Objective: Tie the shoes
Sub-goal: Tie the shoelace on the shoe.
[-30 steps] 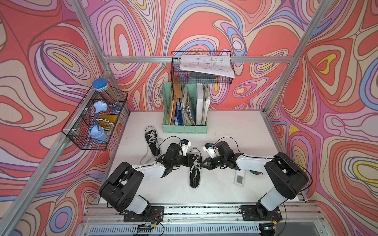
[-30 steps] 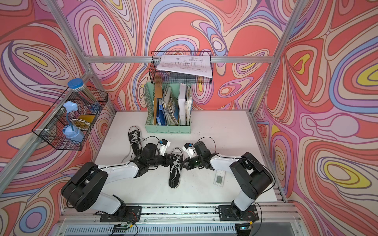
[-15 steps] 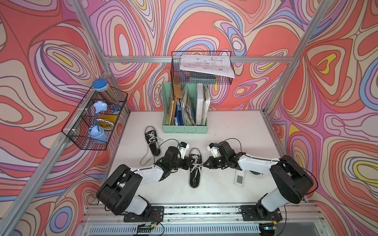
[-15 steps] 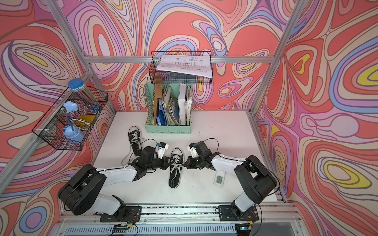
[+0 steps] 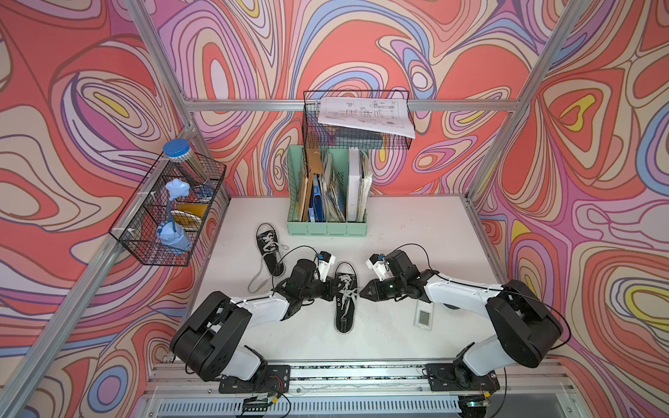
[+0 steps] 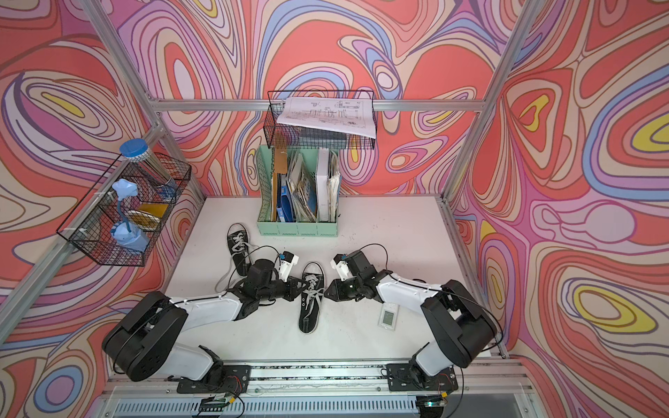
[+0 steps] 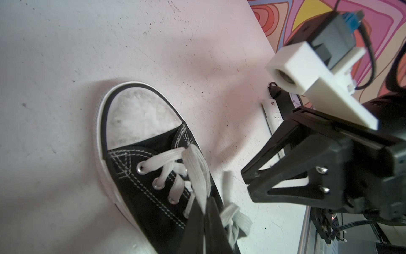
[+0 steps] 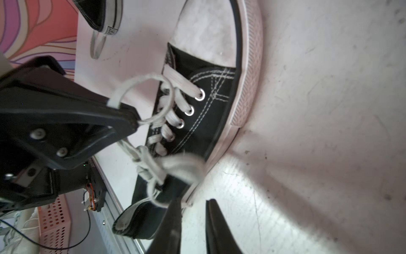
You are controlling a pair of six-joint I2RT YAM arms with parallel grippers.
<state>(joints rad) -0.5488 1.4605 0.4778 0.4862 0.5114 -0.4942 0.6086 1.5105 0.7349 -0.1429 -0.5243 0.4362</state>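
1. Near sneaker (image 5: 345, 300) lies on the desk (image 5: 416, 231) between both arms; bow-tightening step, seemingly.
2. Left pincer (image 8: 133, 119) clenched on a lace loop (image 8: 140, 81); right pincer (image 8: 193, 201) parted, empty.
3. Next: right regrasps the other loop.

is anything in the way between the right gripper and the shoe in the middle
Nothing visible. The right gripper is open right beside the middle shoe, with only table between them. The left gripper is on the shoe's other side, shut on a lace loop.
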